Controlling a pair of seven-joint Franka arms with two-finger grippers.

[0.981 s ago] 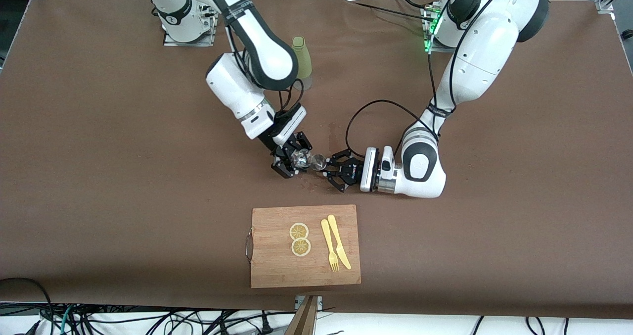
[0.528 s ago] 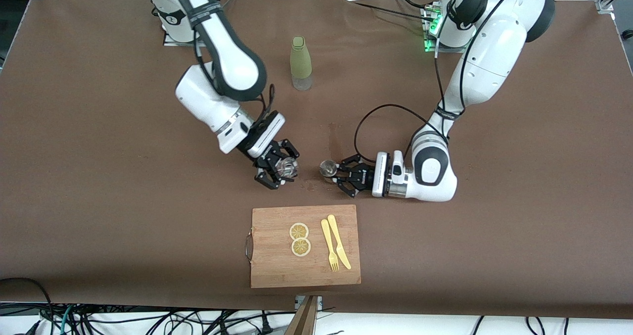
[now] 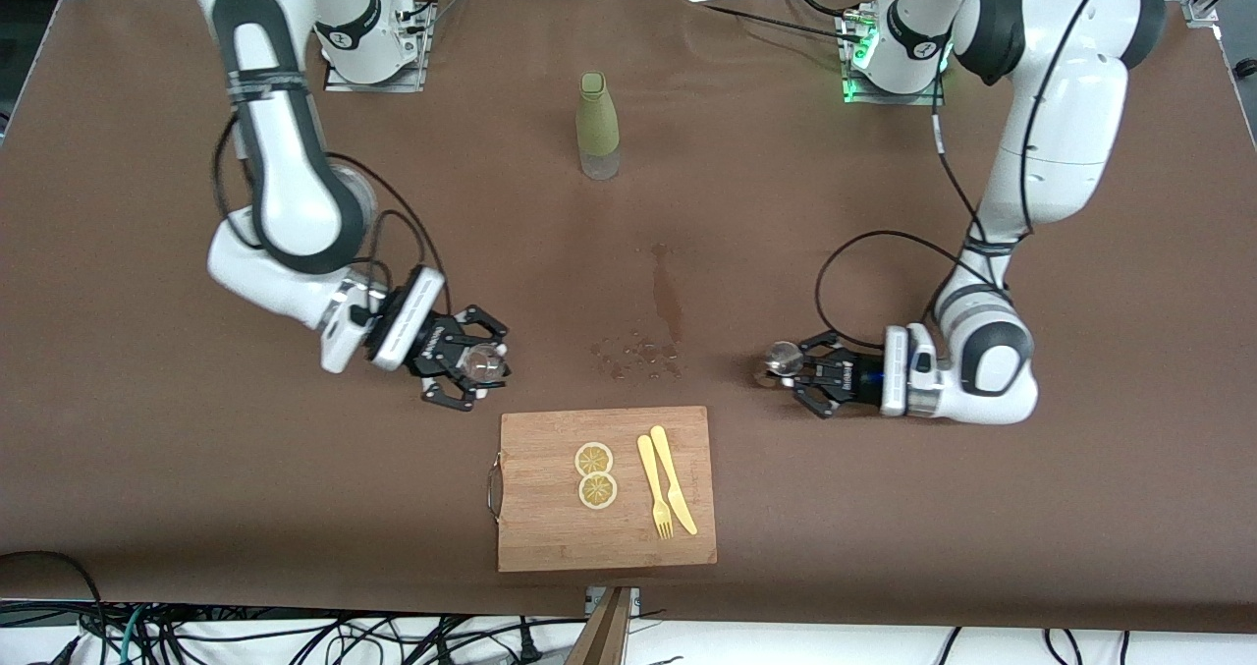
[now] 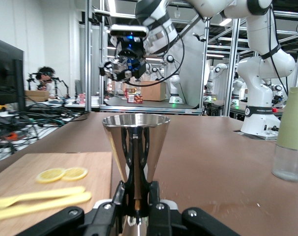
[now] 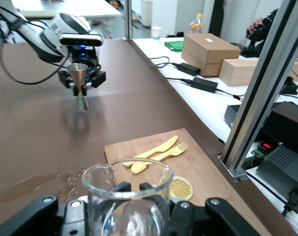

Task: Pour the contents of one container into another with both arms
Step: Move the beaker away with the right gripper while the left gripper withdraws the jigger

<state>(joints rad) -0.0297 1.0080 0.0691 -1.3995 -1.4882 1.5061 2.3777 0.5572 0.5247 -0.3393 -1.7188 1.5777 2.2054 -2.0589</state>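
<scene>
- A wide brown tabletop [image 3: 884,547] with two white robot arms, whose bases stand along its edge farthest from the front camera.
- The left arm [image 3: 1056,144] reaches down low over the tabletop toward its own end. Its wrist lies level and points at the middle of the tabletop.
- The left tool [image 3: 793,370] is clenched on the narrow waist of a shiny metal jigger [image 3: 782,356]. The jigger is held upright, with its open cone facing up.
- The right arm [image 3: 280,184] bends low over its own end of the tabletop, and its wrist also points toward the middle.
- The right tool [image 3: 476,368] grips a small clear glass [image 3: 483,359] by its sides. The glass is tilted.
- The two tools face each other and are well apart.
- Between them, a wet streak and scattered droplets [image 3: 640,353] mark the tabletop.
- A wooden cutting board [image 3: 550,537] lies nearer the front camera than the droplets. It holds two lemon slices [image 3: 595,475], a yellow fork [image 3: 653,488] and a yellow knife [image 3: 673,478].
- A green bottle [image 3: 597,120] stands upright between the arm bases.
</scene>
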